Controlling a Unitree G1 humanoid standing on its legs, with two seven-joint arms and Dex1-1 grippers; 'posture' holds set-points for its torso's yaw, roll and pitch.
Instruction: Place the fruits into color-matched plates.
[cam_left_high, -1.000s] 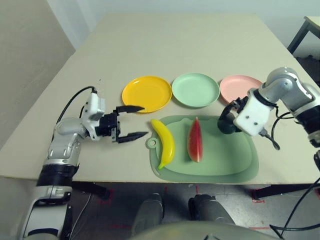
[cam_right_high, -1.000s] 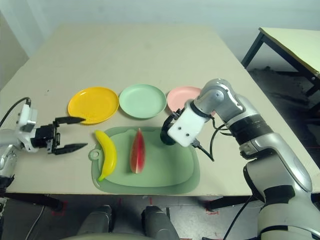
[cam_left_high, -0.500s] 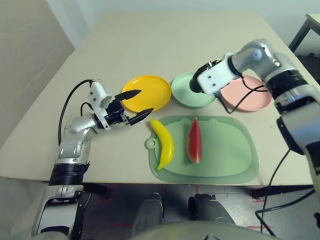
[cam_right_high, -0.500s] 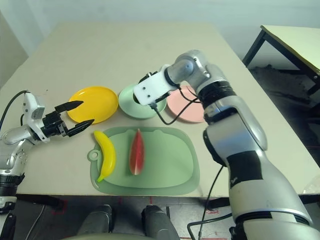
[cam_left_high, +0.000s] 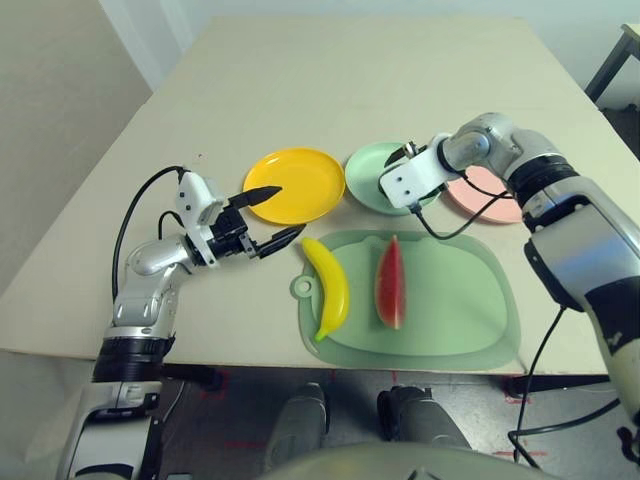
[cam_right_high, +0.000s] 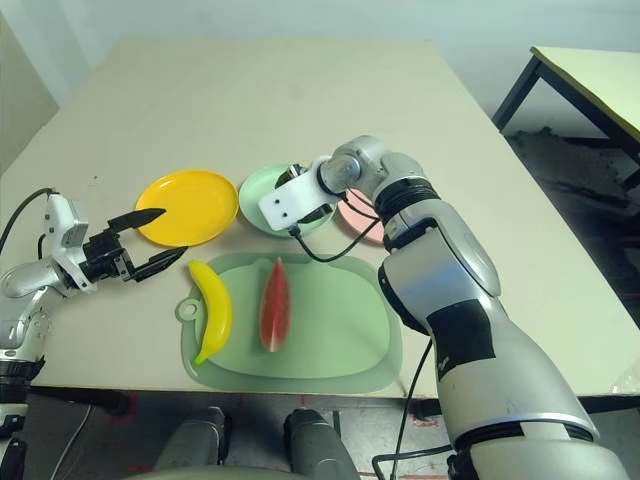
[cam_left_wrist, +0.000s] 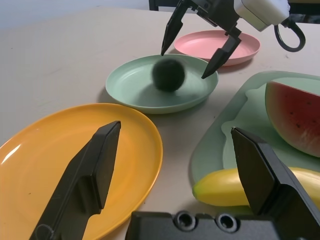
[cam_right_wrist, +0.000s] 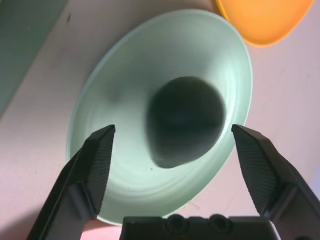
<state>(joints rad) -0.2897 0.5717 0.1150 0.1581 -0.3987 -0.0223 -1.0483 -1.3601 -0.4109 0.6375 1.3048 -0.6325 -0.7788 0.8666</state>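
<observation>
forearms (cam_left_high: 148, 268): my silver, jointed shells
wrist blocks (cam_left_high: 413, 180): white boxes
fingers (cam_left_wrist: 85, 181): black, tapered, pointed
cables (cam_left_high: 135, 220): black loops at each wrist

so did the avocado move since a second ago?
Yes. The avocado went from over the green mat to the mint green plate, below the right gripper with open jaws.
</observation>
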